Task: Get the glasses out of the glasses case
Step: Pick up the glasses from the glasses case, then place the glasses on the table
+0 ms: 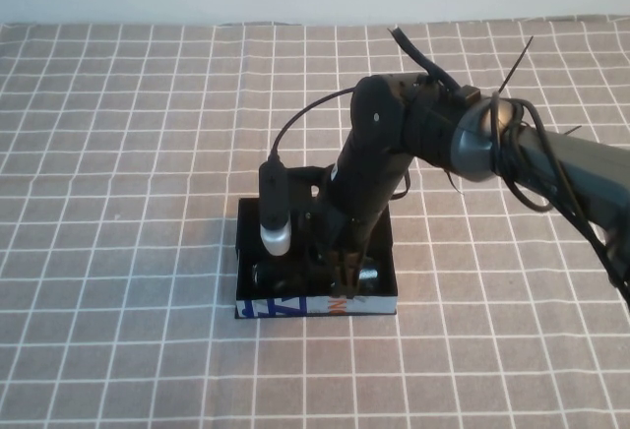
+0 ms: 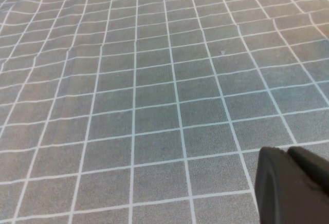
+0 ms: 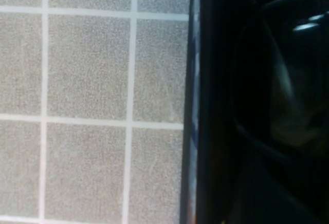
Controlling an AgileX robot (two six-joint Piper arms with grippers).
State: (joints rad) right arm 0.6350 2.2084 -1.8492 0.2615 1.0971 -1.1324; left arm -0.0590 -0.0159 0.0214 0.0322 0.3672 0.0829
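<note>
High view: right gripper [image 1: 346,276] reaches down into the glasses case [image 1: 317,305] mid-bench; jaws hidden, can't tell. Left wrist view: only checkered cloth [image 2: 154,106] and left gripper [image 2: 293,185], jaws together. Right wrist view: case wall, glasses [image 3: 288,80] dark inside.

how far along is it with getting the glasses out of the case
Early stage. Done: the right pincer has reached down into the glasses case. In hand: it sits at the glasses, which lie inside the case; a grip cannot be confirmed. Left: lifting them out and setting them on the checked cloth. The left pincer is parked over bare cloth.
</note>
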